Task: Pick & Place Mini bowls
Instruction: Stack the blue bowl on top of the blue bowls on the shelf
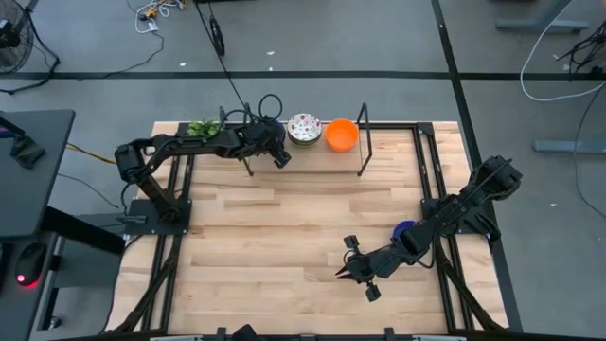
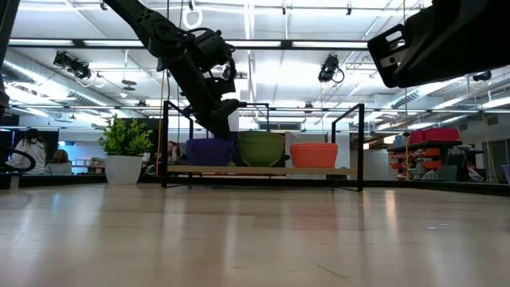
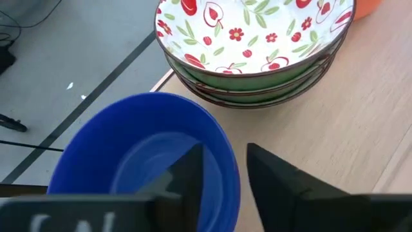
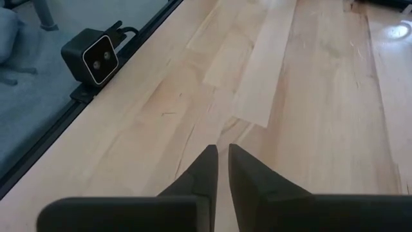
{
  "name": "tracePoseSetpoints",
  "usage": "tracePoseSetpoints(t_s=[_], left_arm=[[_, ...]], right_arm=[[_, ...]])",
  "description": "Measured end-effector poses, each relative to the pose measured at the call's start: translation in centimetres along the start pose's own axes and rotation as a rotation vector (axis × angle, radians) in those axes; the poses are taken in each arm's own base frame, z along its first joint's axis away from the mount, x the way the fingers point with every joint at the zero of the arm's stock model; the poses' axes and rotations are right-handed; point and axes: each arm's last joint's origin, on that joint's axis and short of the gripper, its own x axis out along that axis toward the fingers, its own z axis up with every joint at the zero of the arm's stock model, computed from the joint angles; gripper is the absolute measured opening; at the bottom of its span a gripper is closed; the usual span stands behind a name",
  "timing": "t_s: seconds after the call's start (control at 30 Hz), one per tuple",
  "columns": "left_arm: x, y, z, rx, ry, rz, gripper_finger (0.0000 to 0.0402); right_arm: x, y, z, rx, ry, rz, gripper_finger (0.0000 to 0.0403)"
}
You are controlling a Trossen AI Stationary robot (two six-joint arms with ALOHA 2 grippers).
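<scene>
A blue mini bowl (image 3: 148, 161) stands at the table's far edge and shows dark in the low view (image 2: 210, 151). Beside it is a stack of bowls, green outside, topped by a white bowl with a red pattern (image 3: 257, 38) (image 1: 304, 128). An orange bowl (image 1: 342, 134) (image 2: 314, 155) follows toward the right. My left gripper (image 3: 225, 174) (image 1: 277, 152) is over the blue bowl, partly open astride its wall. My right gripper (image 4: 223, 164) (image 1: 346, 272) is shut and empty, low over the near right of the table. Another blue bowl (image 1: 405, 229) shows partly under the right arm. My left gripper has let go of the blue bowl's rim (image 3: 233, 161) on the side nearest the patterned stack, one finger (image 3: 187, 171) inside the bowl and one (image 3: 277, 177) outside. The fingers come from above, slanting down. The bowl is upright, its base level with the other bowls' bases (image 2: 210, 163).
A black metal frame (image 1: 363, 142) (image 2: 360, 143) stands around the row of bowls at the far edge. A green potted plant (image 1: 203, 127) (image 2: 125, 151) stands at the far left corner. A small black camera (image 4: 96, 58) sits at the table's near edge.
</scene>
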Motion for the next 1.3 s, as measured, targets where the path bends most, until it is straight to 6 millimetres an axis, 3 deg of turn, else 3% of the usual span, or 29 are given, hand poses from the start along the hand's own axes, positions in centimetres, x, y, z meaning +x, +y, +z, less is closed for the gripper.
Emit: tracePoseSetpoints(t_s=[0.2,0.37,0.47,0.6,0.73,0.87,1.03,1.3], left_arm=[[-0.7,0.1,0.7,0.003,0.007,-0.029,0.0164],[-2.3,-0.3,2.1,0.035,-0.015,-0.049,0.0160],[-4.3,-1.0,2.8,0.055,-0.072,-0.080,0.0148],[-7.5,-3.0,3.2,0.112,-0.144,-0.149,0.0130],[-10.0,-6.3,2.8,0.201,-0.199,-0.247,0.0114],[-11.7,-10.3,1.0,0.277,-0.251,-0.359,0.0103],[-13.1,-14.4,-3.2,0.336,-0.342,-0.504,0.0094],[-13.8,-16.8,-10.1,0.266,-0.380,-0.673,0.0094]], right_arm=[[0.0,0.0,0.0,-0.001,0.003,0.000,0.0038],[0.0,0.0,-0.1,-0.002,0.007,0.000,0.0038],[0.0,0.0,-0.1,0.007,0.010,-0.001,0.0038],[0.0,0.0,-0.2,0.057,0.016,-0.002,0.0038],[0.0,-0.1,-0.7,0.081,0.070,-0.011,0.0038],[-0.2,-0.2,-1.8,0.149,0.181,-0.040,0.0038],[-1.3,-0.2,-2.6,0.262,0.297,-0.076,0.0038],[-5.8,-0.2,-2.2,0.460,0.384,-0.123,0.0035]])
